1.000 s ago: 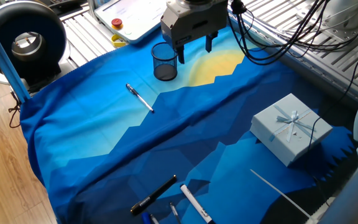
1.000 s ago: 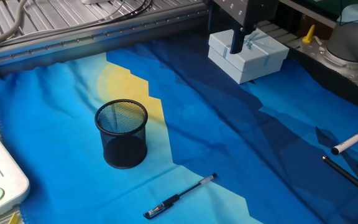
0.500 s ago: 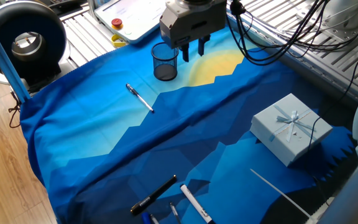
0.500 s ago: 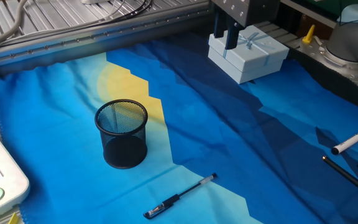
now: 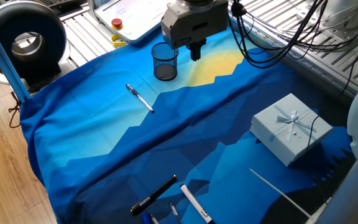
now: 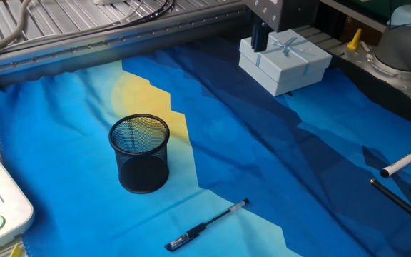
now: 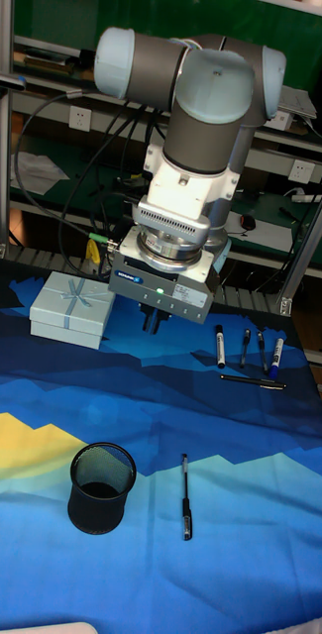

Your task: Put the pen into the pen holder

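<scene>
Flat on blue cloth, slim silvery pen with dark ends.

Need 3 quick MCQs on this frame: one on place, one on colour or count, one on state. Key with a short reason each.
1. Where is the pen?
A. flat on the cloth, apart from the pen holder
B. inside the pen holder
C. on the gift box

2. What colour is the gift box?
A. red
B. pale blue with a ribbon
C. black

3. How is the gripper?
A. clamped on the pen
B. wide open around the pen holder
C. fingers together, holding nothing, above the cloth

Key: 1 A, the pen lies on the blue cloth with a gap to the pen holder, which looks empty. 2 B, pale blue lid and sides with a tied bow. 3 C, the fingers meet with nothing between them, clear of the cloth.
</scene>
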